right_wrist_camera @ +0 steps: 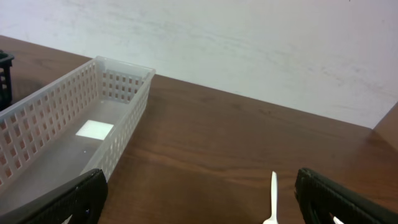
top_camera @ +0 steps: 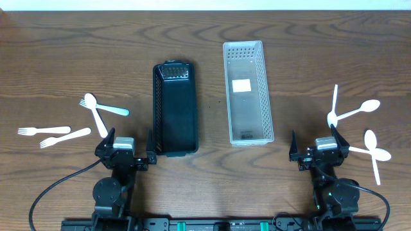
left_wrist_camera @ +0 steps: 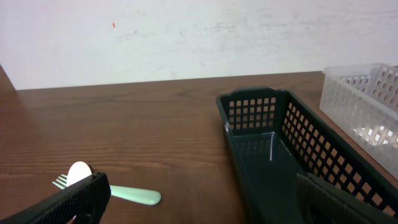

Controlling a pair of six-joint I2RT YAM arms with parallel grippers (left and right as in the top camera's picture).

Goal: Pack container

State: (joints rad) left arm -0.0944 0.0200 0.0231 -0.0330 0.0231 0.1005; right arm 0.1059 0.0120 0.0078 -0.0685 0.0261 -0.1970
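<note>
Open lane — black basket [top_camera: 174,119], white basket [top_camera: 248,115] flanking

The black two-finger left gripper [top_camera: 130,138] and the matching right gripper [top_camera: 315,138] hung above the table, well apart, pointing forward — both with jaws spread wide.

No readable text, labels or numbers anywhere.

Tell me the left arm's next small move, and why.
Probably swing the left end effector toward the white spoon lying across the mint-handled fork, to its left. Its jaws stand open and empty, the black basket beside it holds nothing, and that cutlery lies nearest.
</note>
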